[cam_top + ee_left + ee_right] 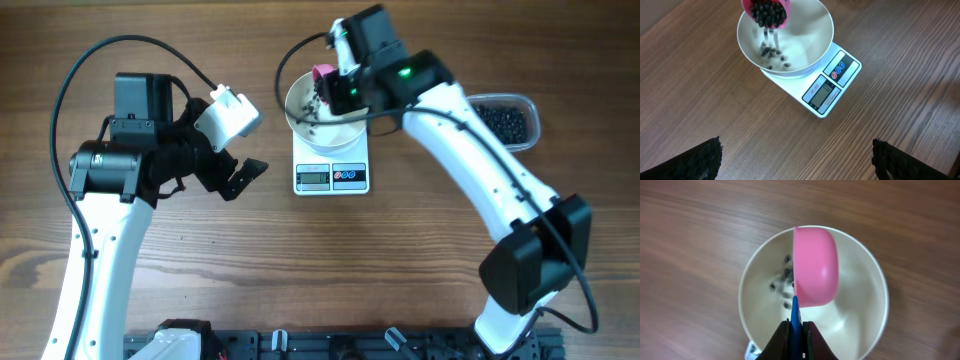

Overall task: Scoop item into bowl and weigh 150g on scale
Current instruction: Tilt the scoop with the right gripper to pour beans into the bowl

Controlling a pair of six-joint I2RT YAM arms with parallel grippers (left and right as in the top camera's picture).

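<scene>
Your right pincer (796,330) is clamping the thin blue handle (795,311) of a glossy pink scoop (815,265), tipping it just ahead, inside the smooth white bowl (865,280) rim. Tiny round black beans (769,15) are dropping in. Your left pincer (237,178) is hanging wide open, well apart from the scale (832,85) edge, woodgrain table (715,110) between.

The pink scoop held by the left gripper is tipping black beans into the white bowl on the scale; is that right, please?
Not quite: the right gripper holds the pink scoop, as the right wrist view shows. It is tipping black beans into the white bowl on the scale.
</scene>
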